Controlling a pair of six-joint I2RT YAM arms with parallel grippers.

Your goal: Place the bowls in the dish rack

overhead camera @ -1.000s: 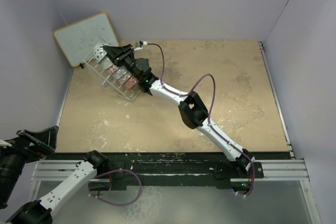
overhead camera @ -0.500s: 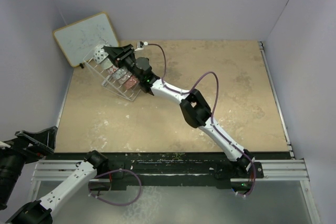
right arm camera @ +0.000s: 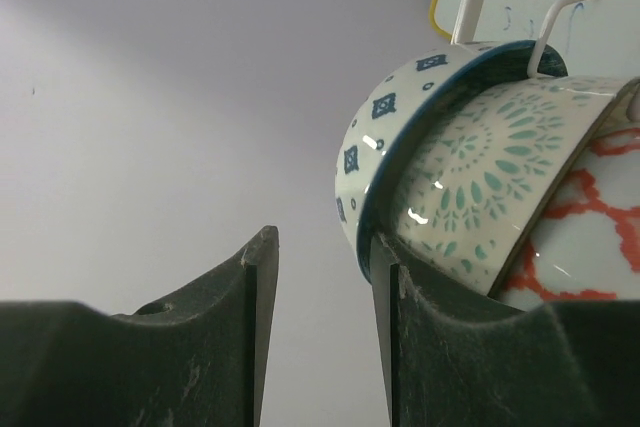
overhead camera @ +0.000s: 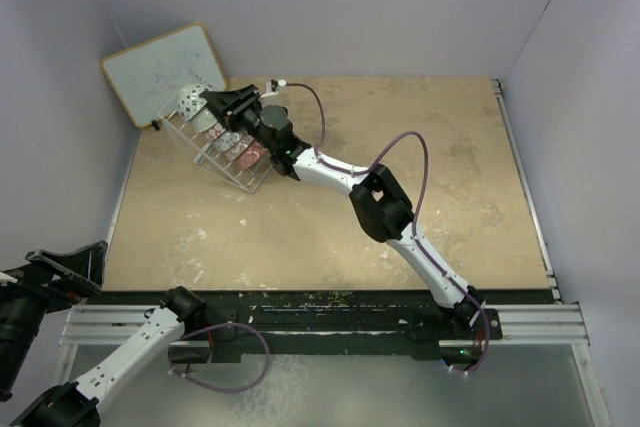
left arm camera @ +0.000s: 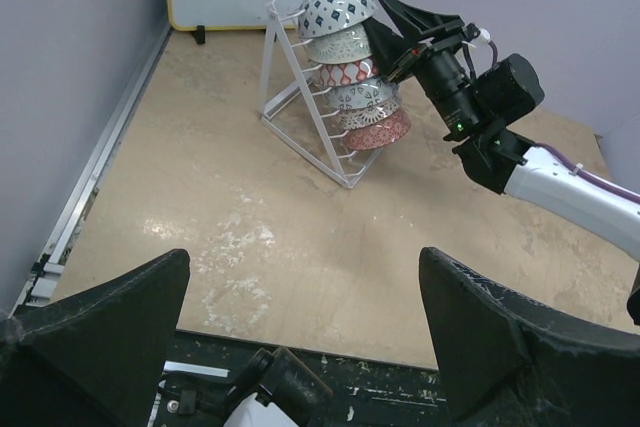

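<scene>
Surface: a tan table (overhead camera: 420,197) is standing inside pale walls, with a whiteboard (overhead camera: 160,72) leaning in the far-left corner.
Bowls: six bowls (left arm camera: 350,72), as far as the left wrist view shows, are resting nested in one row on the rack (left arm camera: 295,122).
Bowl facing: each is lying dome-up, its mouth capping the bowl below.
Row axis: the row is following the tilted frame, running from high at the far left down toward the near right in the top view.
Top bowl: the blue-diamond bowl (right arm camera: 395,122) is sitting at the high end, under the rack's top wire.
Rack location: the rack is standing at the far left of the table, just in front of the whiteboard.
Key relation: the top bowl is lying just beyond one fingertip of the right gripper (overhead camera: 212,99), its rim reaching into the gap beside that finger.
Contact: whether that finger is touching the rim cannot be told.
Right gripper: the jaws are standing partly apart and gripping nothing; mostly wall is showing between them, with the top bowl's rim edge beside one finger.
Left gripper: the left gripper (left arm camera: 302,277) is hanging wide apart and empty at the near-left edge, well apart from the rack.
Nearer arm: the right.
Judgement: loading is appearing complete; any withdrawal is calling for a path away from the rim, so the row is not being dragged down the frame.
</scene>
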